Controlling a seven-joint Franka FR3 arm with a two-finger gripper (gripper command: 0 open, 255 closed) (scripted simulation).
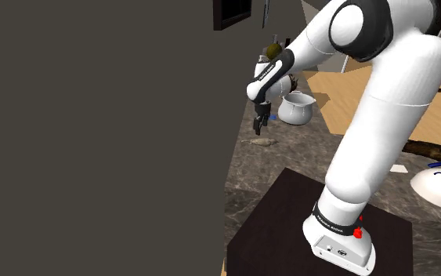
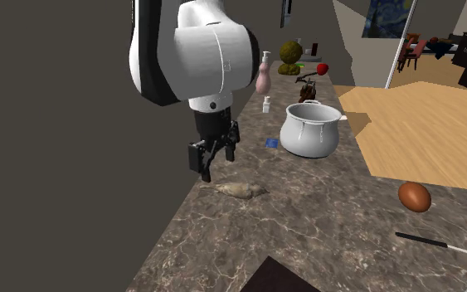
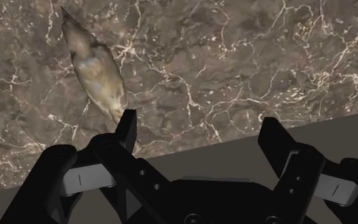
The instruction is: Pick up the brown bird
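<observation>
The brown bird [image 3: 96, 69] is a small grey-brown figure lying on its side on the dark marble counter [image 2: 306, 216]. It lies near the counter's wall-side edge in the second exterior view [image 2: 238, 190] and as a small shape in the shoulder view [image 1: 262, 143]. My black gripper [image 2: 215, 159] hangs open a short way above the counter, just beside the bird and nearer the wall. Along the hand, the bird lies ahead of one fingertip [image 3: 128, 124], not between the two. The gripper [image 1: 262, 121] holds nothing.
A white two-handled pot [image 2: 310, 128] stands on the counter beyond the bird. A brown egg [image 2: 414, 197] and a dark knife [image 2: 439, 244] lie toward the second exterior view's right. A pink bottle [image 2: 263, 76] and small figures stand at the far end. A dark wall [image 1: 93, 133] borders the counter.
</observation>
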